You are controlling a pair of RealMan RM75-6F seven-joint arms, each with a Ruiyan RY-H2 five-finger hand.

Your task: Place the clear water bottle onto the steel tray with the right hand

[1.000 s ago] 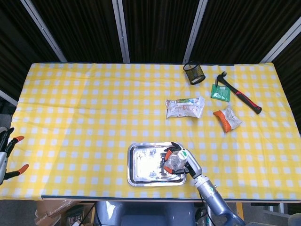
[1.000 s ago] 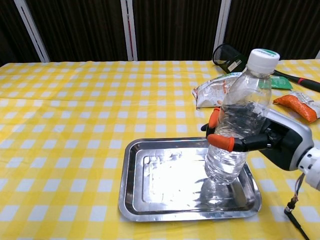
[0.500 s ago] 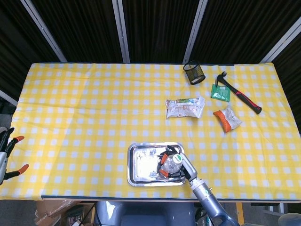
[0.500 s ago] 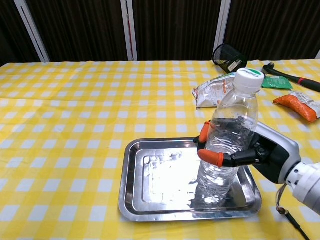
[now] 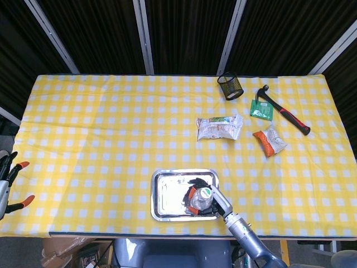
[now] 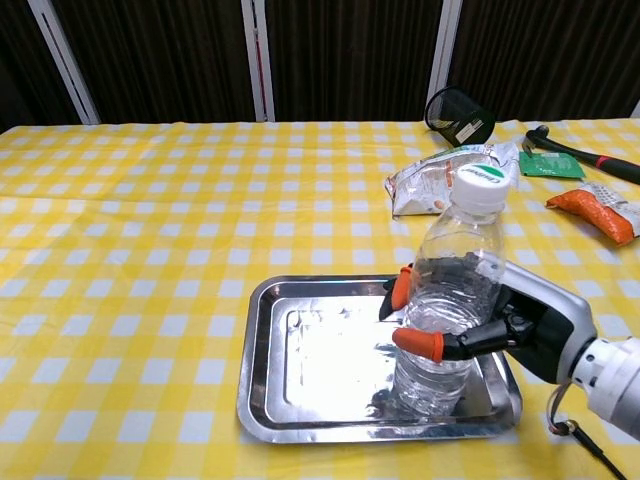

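Observation:
The clear water bottle [image 6: 447, 290], with a white cap, stands upright on the right part of the steel tray [image 6: 310, 395], its base down on the tray floor. My right hand [image 6: 505, 325] grips the bottle around its middle from the right, orange fingertips wrapped across its front. From the head view the bottle [image 5: 203, 196] shows cap-up in the tray [image 5: 167, 195], with my right hand [image 5: 217, 202] just right of it. My left hand [image 5: 8, 181] hangs off the table's left edge, holding nothing, fingers apart.
A silver snack bag [image 5: 219, 127], an orange packet [image 5: 269, 140], a hammer [image 5: 284, 111], a green packet [image 5: 261, 109] and a black mesh cup [image 5: 230, 86] lie toward the back right. The tray sits close to the table's front edge.
My right hand has carried the bottle leftward and down, from tilted above the tray's right rim to standing on the tray floor. The left hand has not moved.

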